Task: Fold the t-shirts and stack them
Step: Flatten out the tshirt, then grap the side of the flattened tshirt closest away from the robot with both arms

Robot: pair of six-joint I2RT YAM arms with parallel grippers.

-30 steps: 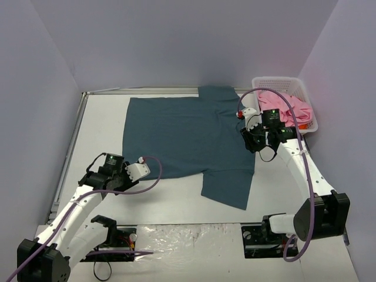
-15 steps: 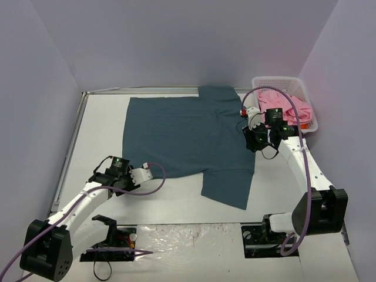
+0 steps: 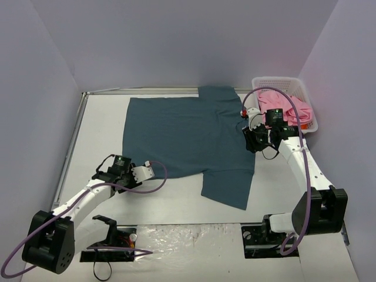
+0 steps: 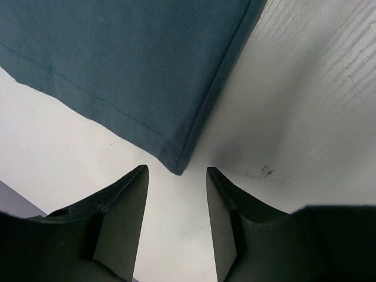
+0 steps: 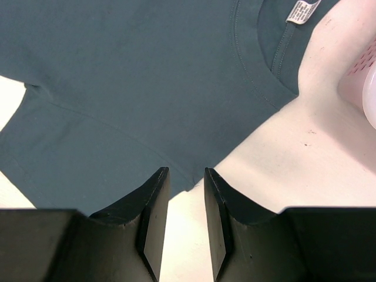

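Observation:
The large teal-blue t-shirt [image 3: 188, 135] lies spread flat on the white table, collar toward the right. My left gripper [image 3: 148, 171] is open and low at its near left hem corner. In the left wrist view that corner [image 4: 175, 167] sits just ahead of the gap between my fingers [image 4: 176, 176]. My right gripper [image 3: 249, 120] is open at the shirt's right edge by the collar. In the right wrist view the shoulder edge [image 5: 176, 176] reaches the gap between the tips [image 5: 186, 176], not clamped. The pink t-shirt [image 3: 289, 107] lies bunched in the basket.
The white lattice basket [image 3: 276, 80] stands at the back right corner, close to my right arm; its wall shows in the right wrist view [image 5: 365, 61]. A white neck tag [image 5: 302, 10] marks the collar. A metal rail [image 3: 70, 147] runs along the table's left edge.
My left gripper has moved down to the shirt's hem corner. My right gripper has shifted slightly to the right. The shirt has not moved.

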